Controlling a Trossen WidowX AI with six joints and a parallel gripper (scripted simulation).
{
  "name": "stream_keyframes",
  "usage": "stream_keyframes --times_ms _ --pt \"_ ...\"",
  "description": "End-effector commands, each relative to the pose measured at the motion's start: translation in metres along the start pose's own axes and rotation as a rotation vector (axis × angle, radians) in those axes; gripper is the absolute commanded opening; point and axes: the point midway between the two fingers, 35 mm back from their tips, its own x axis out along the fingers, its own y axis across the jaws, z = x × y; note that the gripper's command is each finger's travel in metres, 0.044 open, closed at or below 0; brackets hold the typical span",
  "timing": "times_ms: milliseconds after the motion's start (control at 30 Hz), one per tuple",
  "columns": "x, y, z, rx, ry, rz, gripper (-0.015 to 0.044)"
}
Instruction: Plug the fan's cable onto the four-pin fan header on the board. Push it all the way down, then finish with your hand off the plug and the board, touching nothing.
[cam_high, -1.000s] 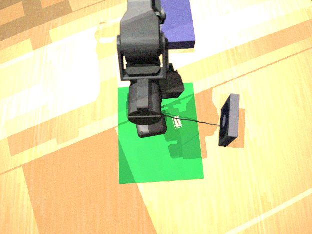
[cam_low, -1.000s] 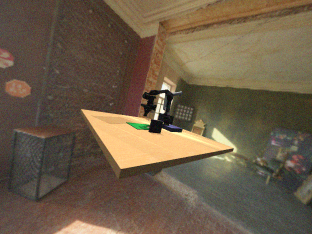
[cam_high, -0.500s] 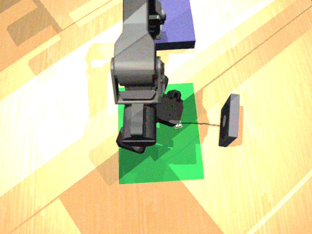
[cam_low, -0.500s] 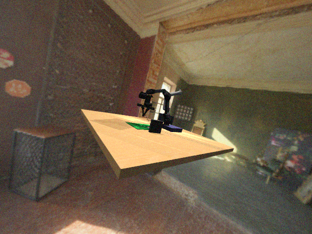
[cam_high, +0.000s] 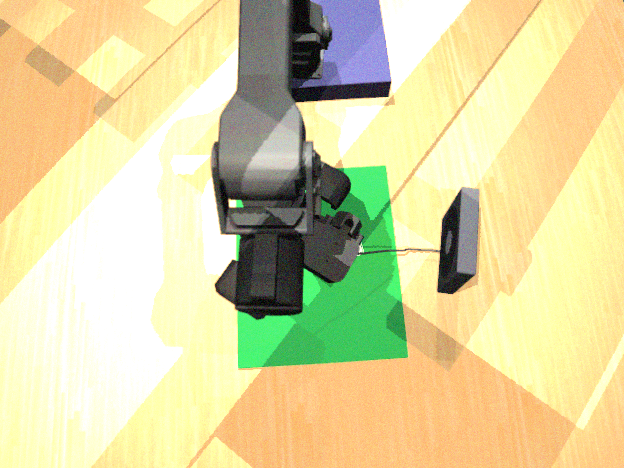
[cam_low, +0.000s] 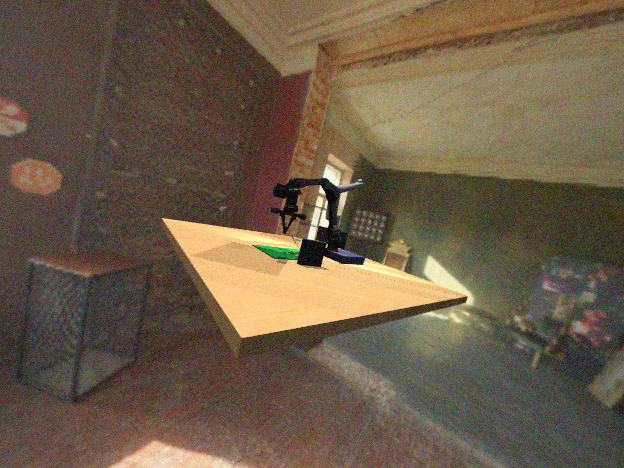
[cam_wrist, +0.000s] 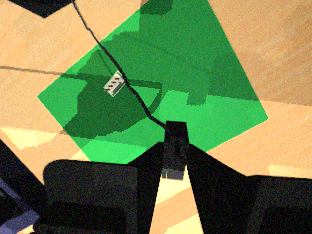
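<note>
Plug pinched in gripper, held up above green board, off the header.

Fingers closed on the dark plug, both sides touching it; cable runs from plug over the board, passing beside white header in wrist view. Header mostly hidden by gripper parts in top view. Cable's other end at dark fan, standing upright just beside board on wooden table. Arm reaches over board; blue slab near board, by arm base.
</note>
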Motion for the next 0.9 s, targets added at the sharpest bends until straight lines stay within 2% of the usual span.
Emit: stream_keyframes --times_ms 0,867 --pt "0.006 -0.002 0.001 0.017 -0.042 0.019 0.0000" --pt "0.036 -0.006 0.006 0.043 -0.376 0.114 0.0000"
